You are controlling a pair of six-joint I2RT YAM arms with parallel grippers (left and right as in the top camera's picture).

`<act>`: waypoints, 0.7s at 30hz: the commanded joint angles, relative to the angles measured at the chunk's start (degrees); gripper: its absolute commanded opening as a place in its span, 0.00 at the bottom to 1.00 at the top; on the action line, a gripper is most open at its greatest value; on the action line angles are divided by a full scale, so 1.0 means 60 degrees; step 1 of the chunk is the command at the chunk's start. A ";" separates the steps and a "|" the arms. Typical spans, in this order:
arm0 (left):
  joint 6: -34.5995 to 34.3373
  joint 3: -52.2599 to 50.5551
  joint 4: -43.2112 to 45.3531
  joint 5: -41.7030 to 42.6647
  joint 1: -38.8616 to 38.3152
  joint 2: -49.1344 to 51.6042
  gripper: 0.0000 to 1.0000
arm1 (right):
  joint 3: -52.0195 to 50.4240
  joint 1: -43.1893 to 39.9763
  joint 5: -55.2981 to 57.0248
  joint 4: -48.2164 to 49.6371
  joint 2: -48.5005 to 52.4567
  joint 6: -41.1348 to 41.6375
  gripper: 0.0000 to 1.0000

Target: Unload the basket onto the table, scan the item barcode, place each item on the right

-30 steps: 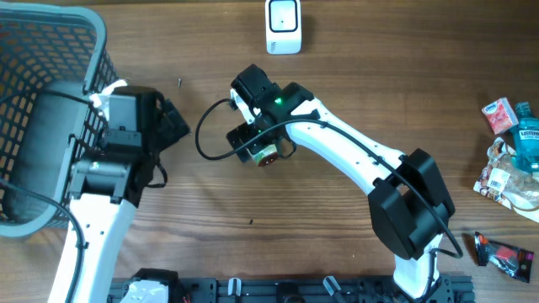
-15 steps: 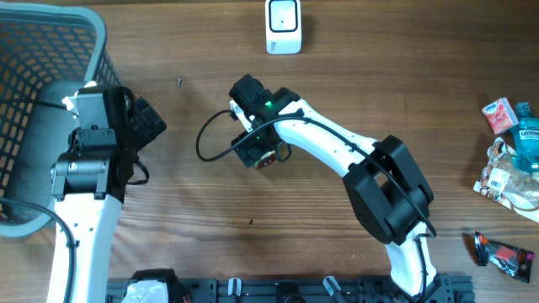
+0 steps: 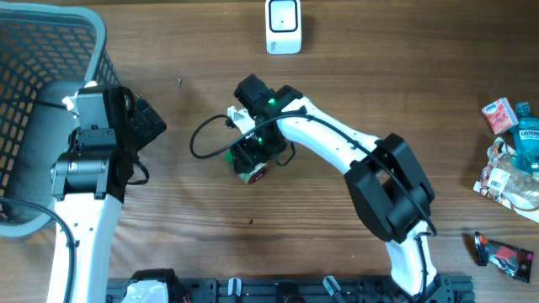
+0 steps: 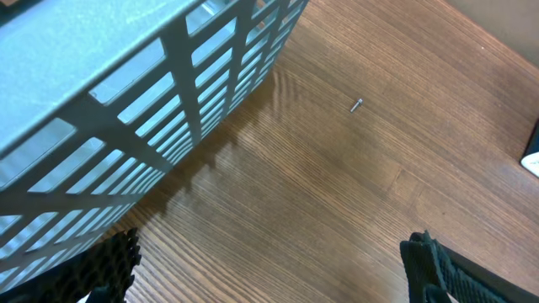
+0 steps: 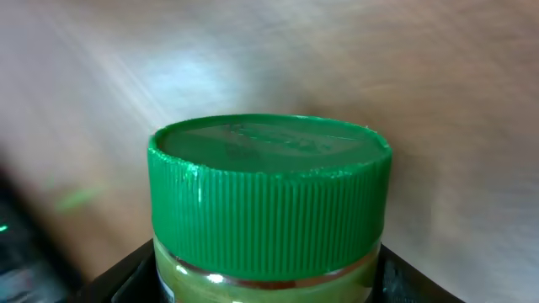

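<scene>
The jar (image 5: 269, 202), with a ribbed green cap, is near the middle of the table (image 3: 168, 219), somewhat left of centre and well short of the white scanner (image 3: 283, 25) that stands at the middle of the far edge. The right tool (image 3: 251, 160) holds the jar: in the wrist view its dark fingers (image 5: 126, 273) lie against both sides of the glass just under the cap, and the jar is sharp while the wood behind it is blurred. The right arm reaches in from the near edge. The left tool (image 4: 271, 244) is wide, with nothing between its fingers, over bare wood just beside the wall of the blue basket (image 3: 50, 21) in the far left corner. Along the right edge lie a blue bottle (image 3: 528, 135), a pink box (image 3: 499, 115) and some packets (image 3: 505, 181).
</scene>
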 commanded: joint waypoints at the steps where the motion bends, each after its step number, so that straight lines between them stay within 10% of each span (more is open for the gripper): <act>1: 0.0120 0.0120 -0.0080 0.0124 0.0069 0.0055 1.00 | 0.0080 -0.0495 -0.3187 -0.0262 0.0142 -0.0441 0.68; 9: 0.0117 0.0120 -0.0149 0.0412 0.0069 0.0055 1.00 | 0.0076 -0.1457 -0.5366 -0.0517 0.0142 0.1384 0.75; 16: 0.0117 0.0117 -0.0146 0.0656 0.0069 0.0084 1.00 | 0.0076 -0.1494 -0.1643 -0.0412 0.0142 0.2696 0.77; 21: 0.0127 0.0000 -0.0186 0.1089 0.0069 0.0430 1.00 | 0.0076 -0.1512 -0.0342 -0.0816 0.0142 0.3694 0.96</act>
